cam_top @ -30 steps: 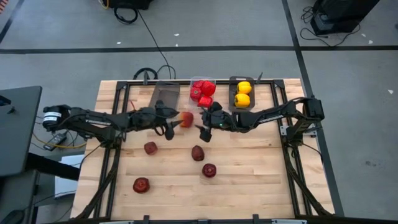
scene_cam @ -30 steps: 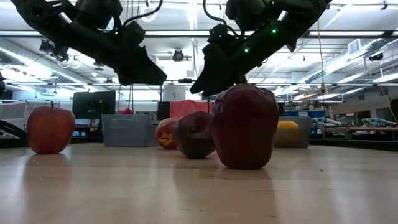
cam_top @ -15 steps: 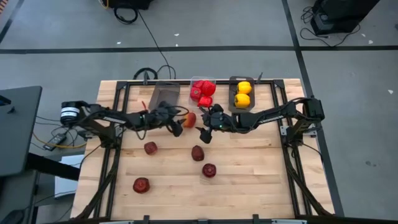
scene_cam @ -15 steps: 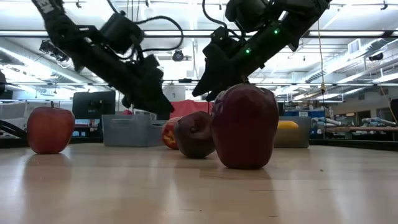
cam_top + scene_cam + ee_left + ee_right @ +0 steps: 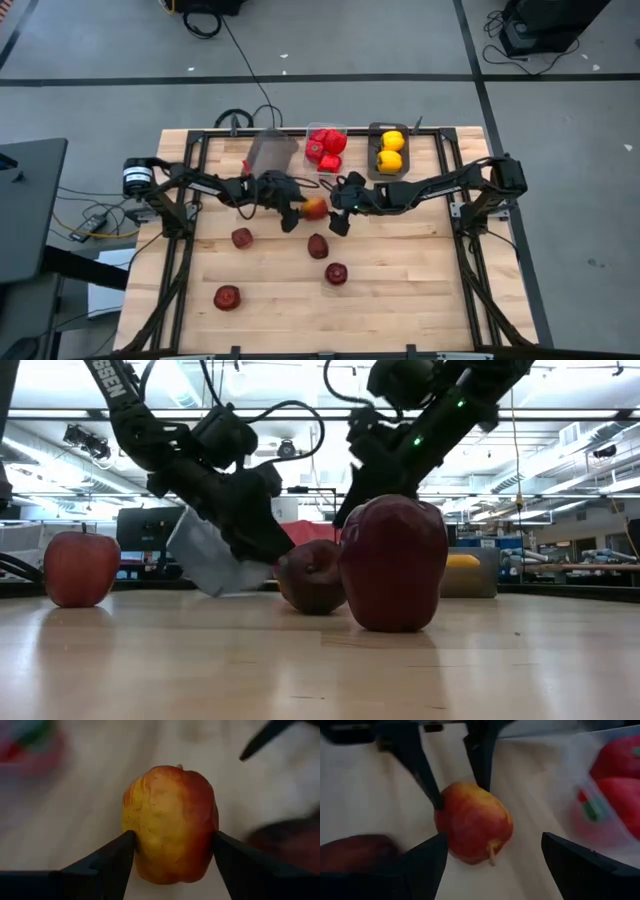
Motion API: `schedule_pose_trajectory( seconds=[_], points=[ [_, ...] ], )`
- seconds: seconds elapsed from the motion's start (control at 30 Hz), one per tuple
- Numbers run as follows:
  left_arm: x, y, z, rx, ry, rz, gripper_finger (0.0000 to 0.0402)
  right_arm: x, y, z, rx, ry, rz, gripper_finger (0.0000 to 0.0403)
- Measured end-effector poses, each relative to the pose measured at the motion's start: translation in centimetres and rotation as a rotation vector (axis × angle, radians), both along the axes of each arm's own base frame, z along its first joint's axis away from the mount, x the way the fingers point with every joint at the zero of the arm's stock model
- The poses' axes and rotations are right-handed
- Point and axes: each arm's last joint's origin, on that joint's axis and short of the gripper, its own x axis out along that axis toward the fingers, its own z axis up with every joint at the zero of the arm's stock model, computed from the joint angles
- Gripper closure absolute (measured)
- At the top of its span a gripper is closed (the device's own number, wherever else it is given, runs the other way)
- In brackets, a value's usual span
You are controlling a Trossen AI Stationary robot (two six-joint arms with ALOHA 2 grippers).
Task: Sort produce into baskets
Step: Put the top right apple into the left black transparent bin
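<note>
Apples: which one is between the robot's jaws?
The red-and-yellow apple near the table's middle, between the left gripper's fingers. It is lighter, with a yellow patch; the other apples lying loose on the table are dark red.

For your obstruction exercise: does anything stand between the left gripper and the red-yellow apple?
Nothing visible does. In the left wrist view the left gripper already has its fingers against both sides of the red-yellow apple. The right gripper hangs open just beside it.
</note>
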Motion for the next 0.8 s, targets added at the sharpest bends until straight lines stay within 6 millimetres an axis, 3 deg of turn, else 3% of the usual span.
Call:
schedule_pose_trajectory(
  seconds=[0.2, 0.37, 0.47, 0.8],
  points=[
    [0.2, -0.9, 0.2, -0.017, -0.021, -0.066, 0.0162, -1.7, 0.8, 1.2, 0.026, 0.099, 0.107, 0.0075],
    [0.2, -0.9, 0.3, -0.004, -0.033, -0.053, 0.0167, -1.9, 0.8, 0.0, 0.011, 0.170, 0.172, 0.0092],
    [0.2, -0.9, 0.3, -0.003, -0.030, -0.052, 0.0168, -1.6, 0.6, -0.9, 0.013, 0.192, 0.185, 0.0123],
    [0.2, -0.9, 0.3, -0.002, -0.027, -0.054, 0.0168, -1.0, -1.3, -1.0, 0.034, 0.139, 0.218, 0.0242]
  ],
)
